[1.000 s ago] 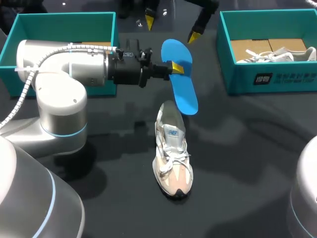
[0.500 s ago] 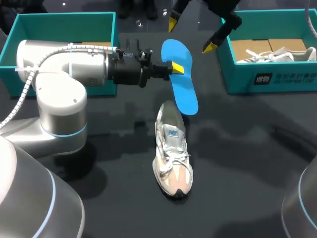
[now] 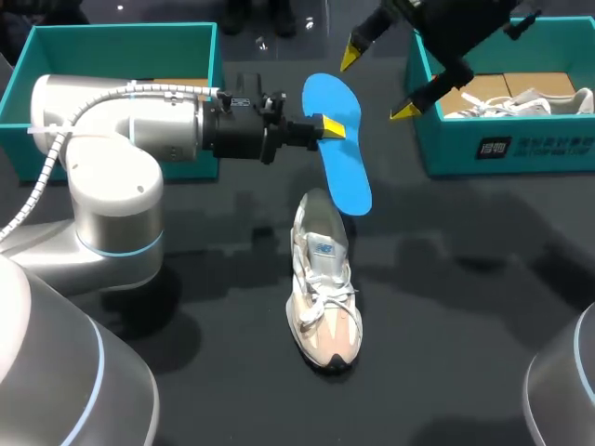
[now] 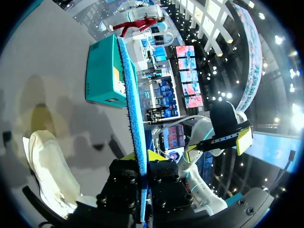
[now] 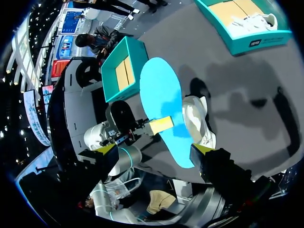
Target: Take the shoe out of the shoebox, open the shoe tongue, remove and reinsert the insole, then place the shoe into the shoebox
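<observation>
My left gripper (image 3: 330, 127) is shut on the edge of a blue insole (image 3: 339, 153) and holds it in the air, tilted, above the heel of the shoe. The cream and pink shoe (image 3: 323, 279) lies on the dark table, toe toward the front. In the left wrist view the insole (image 4: 133, 109) shows edge-on between that gripper's fingers (image 4: 142, 156), with the shoe (image 4: 47, 161) beside it. My right gripper (image 3: 378, 84) hangs open behind and right of the insole, touching nothing. Its wrist view looks down on the insole (image 5: 164, 104) and the shoe (image 5: 197, 118).
A teal shoebox (image 3: 502, 144) at the back right holds a second shoe (image 3: 521, 102) on cardboard. Another teal box (image 3: 112, 42) stands at the back left, behind my left arm. Dark table surface lies around the shoe.
My right arm has swung rightward, from behind the insole toward the right shoebox, staying open. The left arm, insole and shoe have not moved.
</observation>
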Robot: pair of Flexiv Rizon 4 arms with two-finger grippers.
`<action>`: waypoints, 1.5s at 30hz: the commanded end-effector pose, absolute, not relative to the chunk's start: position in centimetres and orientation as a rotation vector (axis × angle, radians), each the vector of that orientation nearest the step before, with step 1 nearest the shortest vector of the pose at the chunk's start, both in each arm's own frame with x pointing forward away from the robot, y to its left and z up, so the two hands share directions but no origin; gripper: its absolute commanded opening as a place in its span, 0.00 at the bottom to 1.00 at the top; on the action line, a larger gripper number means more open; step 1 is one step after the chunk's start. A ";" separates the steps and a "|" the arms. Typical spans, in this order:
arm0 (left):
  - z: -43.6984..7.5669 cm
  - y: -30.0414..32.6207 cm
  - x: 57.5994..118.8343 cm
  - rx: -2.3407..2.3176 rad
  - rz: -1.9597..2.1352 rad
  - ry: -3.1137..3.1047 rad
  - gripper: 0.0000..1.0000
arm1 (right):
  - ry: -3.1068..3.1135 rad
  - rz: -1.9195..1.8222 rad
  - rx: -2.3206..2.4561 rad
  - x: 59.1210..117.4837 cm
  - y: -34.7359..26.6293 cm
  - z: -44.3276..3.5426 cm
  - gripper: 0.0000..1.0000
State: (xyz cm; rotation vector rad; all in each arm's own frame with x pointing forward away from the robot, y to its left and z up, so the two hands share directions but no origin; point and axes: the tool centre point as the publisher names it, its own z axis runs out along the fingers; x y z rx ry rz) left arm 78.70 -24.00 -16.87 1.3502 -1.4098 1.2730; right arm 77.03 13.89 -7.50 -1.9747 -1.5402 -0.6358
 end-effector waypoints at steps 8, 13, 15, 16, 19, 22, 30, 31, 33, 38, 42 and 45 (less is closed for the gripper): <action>-16.9 -24.1 78.7 1.350 1.273 -1.409 0.00 | -1.297 -0.966 -1.703 76.5 12.2 -9.8 1.00; -16.9 -24.1 78.7 1.350 1.273 -1.409 0.00 | -1.268 -1.007 -1.657 76.3 11.6 -10.6 1.00; -16.9 -24.1 78.7 1.350 1.273 -1.409 0.00 | -1.261 -1.025 -1.642 76.2 11.5 -10.8 1.00; -16.9 -24.1 78.7 1.350 1.273 -1.409 0.00 | -1.256 -1.033 -1.635 76.2 11.4 -10.9 1.00; -16.9 -24.1 78.7 1.350 1.273 -1.409 0.00 | -1.250 -1.067 -1.607 76.0 11.1 -11.3 1.00; -16.9 -24.1 78.7 1.350 1.273 -1.409 0.00 | -1.247 -1.097 -1.586 75.9 10.9 -11.5 1.00; -16.5 -23.7 79.5 1.322 1.350 -1.367 0.00 | -1.213 -1.178 -1.501 75.9 10.5 -12.7 1.00; -16.4 -23.6 79.6 1.308 1.370 -1.368 0.00 | -1.210 -1.179 -1.498 75.9 10.5 -12.8 1.00; -16.2 -23.4 79.8 1.282 1.437 -1.379 0.00 | -1.206 -1.185 -1.488 76.0 10.5 -12.9 1.00; -15.6 -22.8 80.0 1.173 1.656 -1.460 0.00 | -1.200 -1.193 -1.469 76.0 10.5 -13.1 1.00; -15.3 -22.4 79.8 1.044 1.901 -1.561 0.00 | -1.195 -1.198 -1.455 76.1 10.5 -13.2 1.00; -15.0 -22.0 79.9 0.931 2.052 -1.631 0.00 | -1.191 -1.200 -1.445 76.1 10.5 -13.3 1.00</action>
